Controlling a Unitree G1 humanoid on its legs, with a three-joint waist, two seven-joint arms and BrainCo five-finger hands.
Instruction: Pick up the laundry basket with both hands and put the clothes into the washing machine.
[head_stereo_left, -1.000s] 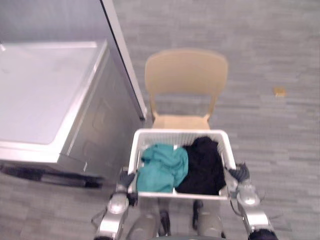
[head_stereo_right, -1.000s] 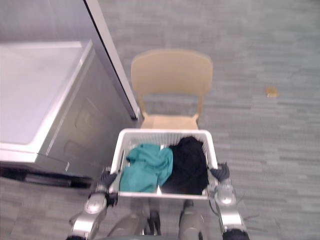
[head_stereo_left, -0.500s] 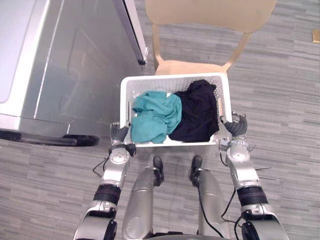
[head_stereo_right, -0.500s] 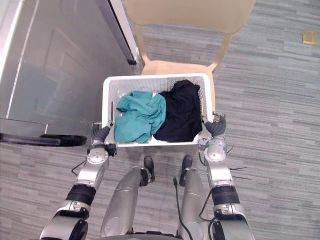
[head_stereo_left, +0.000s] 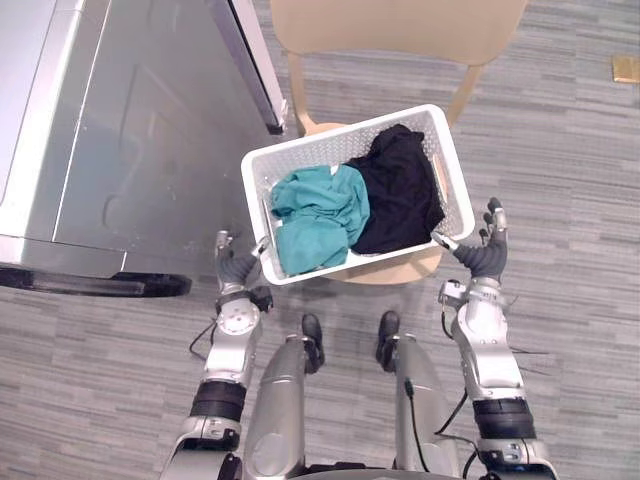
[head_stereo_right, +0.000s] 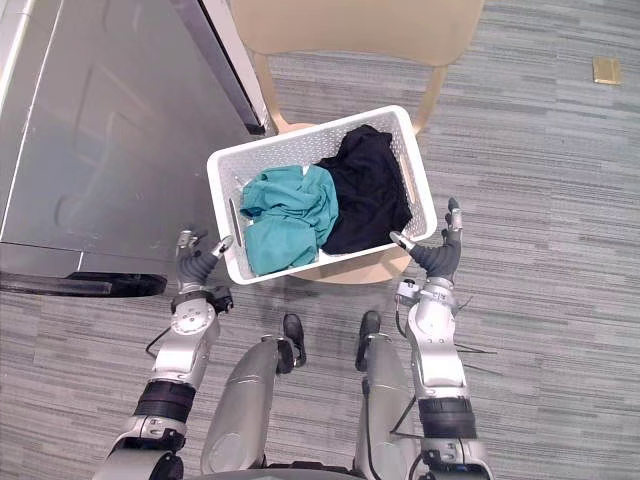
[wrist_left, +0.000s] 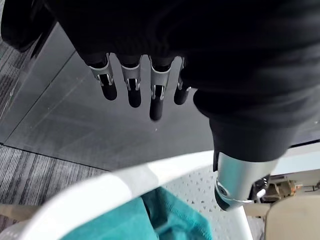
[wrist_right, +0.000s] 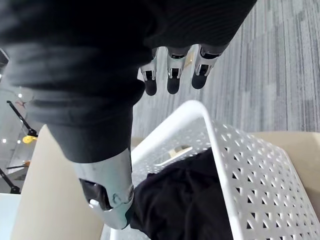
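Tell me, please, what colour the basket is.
The basket is white, clearest in left eye view.

The basket (head_stereo_left: 455, 190) hides most of the chair (head_stereo_left: 400, 25) seat; its back and the machine (head_stereo_left: 120, 130) are cut off. A tan speck (head_stereo_left: 625, 68) is too small to tell.

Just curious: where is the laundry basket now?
Centre of the eye views: the laundry basket sits on the tan chair, between the left hand and right hand.

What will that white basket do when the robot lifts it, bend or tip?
The laundry basket looks like holed plastic with a thick rim, so it is probably stiff and light. The teal cloth and black cloth lie loose inside and would likely flop and slide if it tilts.
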